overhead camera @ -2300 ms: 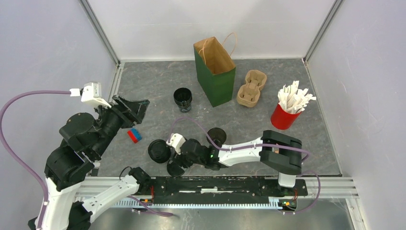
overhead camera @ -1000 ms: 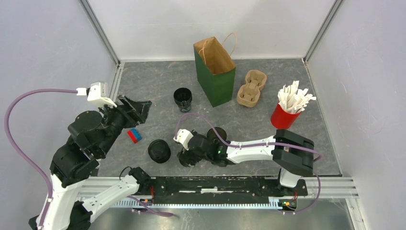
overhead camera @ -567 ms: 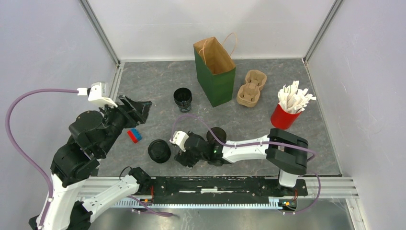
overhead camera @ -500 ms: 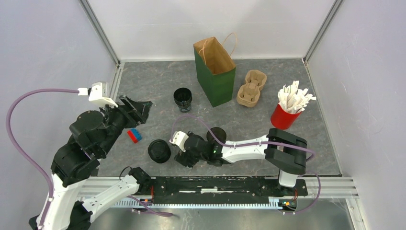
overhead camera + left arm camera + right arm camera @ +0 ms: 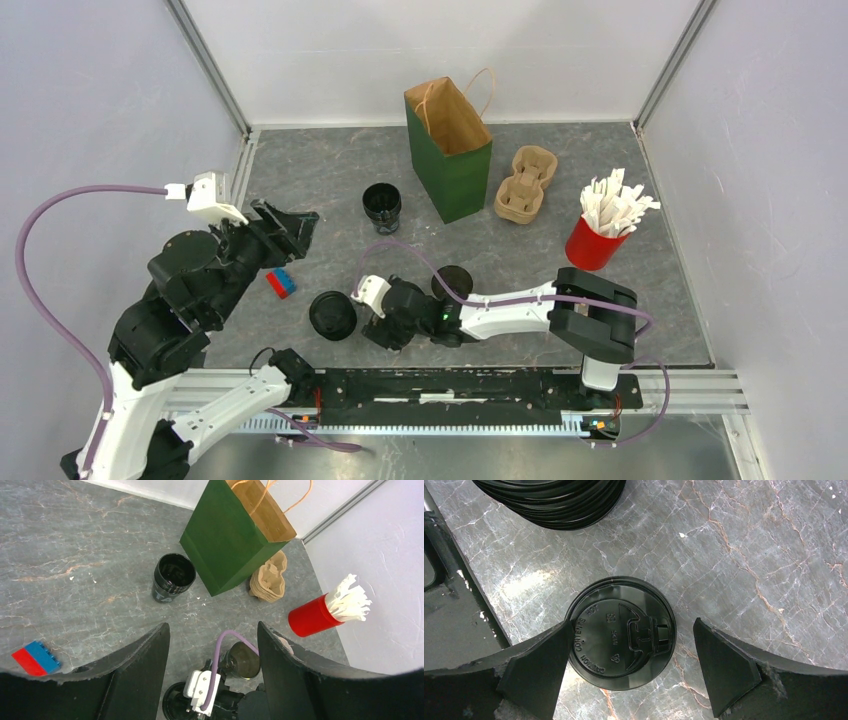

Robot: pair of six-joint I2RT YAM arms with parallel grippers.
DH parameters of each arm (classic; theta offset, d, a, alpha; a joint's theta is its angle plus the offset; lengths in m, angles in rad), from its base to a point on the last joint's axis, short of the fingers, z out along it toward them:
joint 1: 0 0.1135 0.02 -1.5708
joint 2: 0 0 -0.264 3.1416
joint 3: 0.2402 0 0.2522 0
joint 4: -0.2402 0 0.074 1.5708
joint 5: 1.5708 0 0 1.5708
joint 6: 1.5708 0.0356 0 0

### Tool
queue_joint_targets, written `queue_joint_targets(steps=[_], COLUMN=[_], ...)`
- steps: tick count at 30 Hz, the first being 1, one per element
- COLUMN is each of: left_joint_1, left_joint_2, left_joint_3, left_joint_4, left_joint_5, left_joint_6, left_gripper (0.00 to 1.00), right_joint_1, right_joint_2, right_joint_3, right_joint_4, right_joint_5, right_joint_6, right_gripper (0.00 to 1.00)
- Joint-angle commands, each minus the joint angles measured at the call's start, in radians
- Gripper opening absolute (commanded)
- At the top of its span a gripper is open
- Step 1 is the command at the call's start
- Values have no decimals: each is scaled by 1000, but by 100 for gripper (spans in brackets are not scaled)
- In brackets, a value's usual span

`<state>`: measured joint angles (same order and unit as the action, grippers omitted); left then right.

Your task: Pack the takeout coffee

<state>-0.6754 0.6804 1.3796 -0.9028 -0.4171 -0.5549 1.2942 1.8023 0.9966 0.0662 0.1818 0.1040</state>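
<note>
Grey marbled table [image 5: 300, 170] and white walls fill the overhead view. My right gripper [image 5: 377, 330] sits low near the front edge, just beside a stack of black lids [image 5: 332, 315]. My left gripper [image 5: 290, 225] hangs at the left. At the back a green paper bag [image 5: 448, 150] stands upright, with an open black cup [image 5: 381, 205] to its left and a pulp carrier [image 5: 526, 185] and a red cup of white packets [image 5: 597, 243] to its right.

From my left wrist, my fingers [image 5: 145, 675] are spread with nothing between them. A red-and-blue block [image 5: 36, 657] lies at the left.

From my right wrist, a black lid lies directly below, my fingers released wide on either side of it.
</note>
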Motion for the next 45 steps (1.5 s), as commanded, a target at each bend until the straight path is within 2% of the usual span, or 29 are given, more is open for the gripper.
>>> queue_joint_targets(steps=[1, 45], left_joint_1=[4, 4], left_joint_2=[-5, -13], left_joint_3=[-4, -10], left_joint_4=[27, 29], left_joint_5=[-18, -13], left_joint_6=[35, 35], left_gripper=[72, 72], right_joint_1=[6, 40], right_joint_2=[27, -35], right_joint_3=[32, 32], right_joint_4=[4, -50], right_joint_5=[-24, -68], right_joint_6=[-9, -3], right_gripper=[98, 98])
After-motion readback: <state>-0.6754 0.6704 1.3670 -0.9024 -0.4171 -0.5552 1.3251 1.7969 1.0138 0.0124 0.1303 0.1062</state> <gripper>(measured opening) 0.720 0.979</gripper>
